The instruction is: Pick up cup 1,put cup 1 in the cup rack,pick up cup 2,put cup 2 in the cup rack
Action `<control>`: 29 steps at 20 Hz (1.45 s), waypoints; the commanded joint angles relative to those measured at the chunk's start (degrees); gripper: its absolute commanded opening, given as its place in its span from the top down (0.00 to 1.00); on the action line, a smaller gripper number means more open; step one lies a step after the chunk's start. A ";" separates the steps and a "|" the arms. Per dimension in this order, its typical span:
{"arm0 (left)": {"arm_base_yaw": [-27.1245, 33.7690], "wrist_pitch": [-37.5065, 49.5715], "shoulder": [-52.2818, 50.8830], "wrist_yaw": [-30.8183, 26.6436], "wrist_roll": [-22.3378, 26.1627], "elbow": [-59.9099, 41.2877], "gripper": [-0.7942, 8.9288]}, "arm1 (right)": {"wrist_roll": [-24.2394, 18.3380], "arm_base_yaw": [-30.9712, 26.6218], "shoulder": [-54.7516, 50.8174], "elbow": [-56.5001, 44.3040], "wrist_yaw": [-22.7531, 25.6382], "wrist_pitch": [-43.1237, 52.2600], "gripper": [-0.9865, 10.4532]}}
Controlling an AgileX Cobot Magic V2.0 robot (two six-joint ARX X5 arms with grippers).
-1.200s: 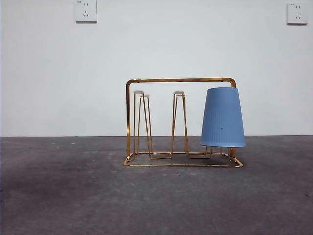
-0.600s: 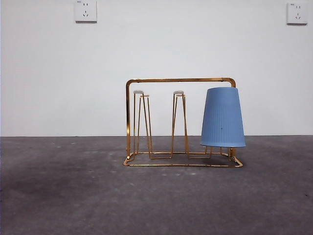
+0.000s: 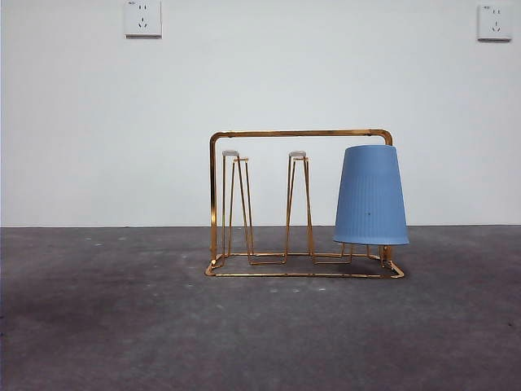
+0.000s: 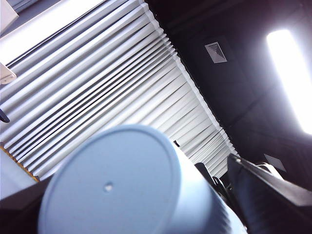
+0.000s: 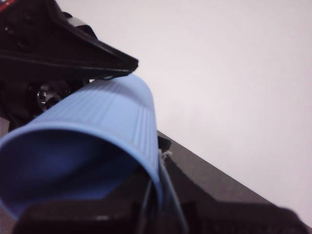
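Table: dark and grey, with the gold wire cup rack standing mid-table in the front view. No arm shows in that view.

Cup 1, a blue ribbed tumbler, sits upside down over the prong at the rack's 3 o'clock end, with its rim hanging just above the base wire. The dark speck faces the camera, so this half of the task looks done.

Cup 2, the twin tumbler, is off the table and out of the front view, up between the two arms. Its flat base faces the left wrist camera and its open mouth faces the right one.

The left gripper has one jaw on either side of cup 2, clamped on the wall near the base end (a judgement; the contact is partly hidden). The right gripper is a dark blur just under the cup's mouth rim, and it is shut, most likely pinching the cup's thin rim wall.

Risks:
- This looks like a mid-air handover. If one arm lets go before the other has a firm hold, the smooth tapered wall could slide out and the cup would drop.
- The two free capped prongs at the rack's centre and 9 o'clock end are narrow, so a tilted cup could catch a cap.
- A bump could shove the light rack or knock cup 1.
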 commanded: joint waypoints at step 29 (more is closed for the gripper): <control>2.38 1.66 0.17 2.29 2.47 -0.11 0.92 | 3.06 0.00 1.90 -0.63 3.26 -4.33 0.71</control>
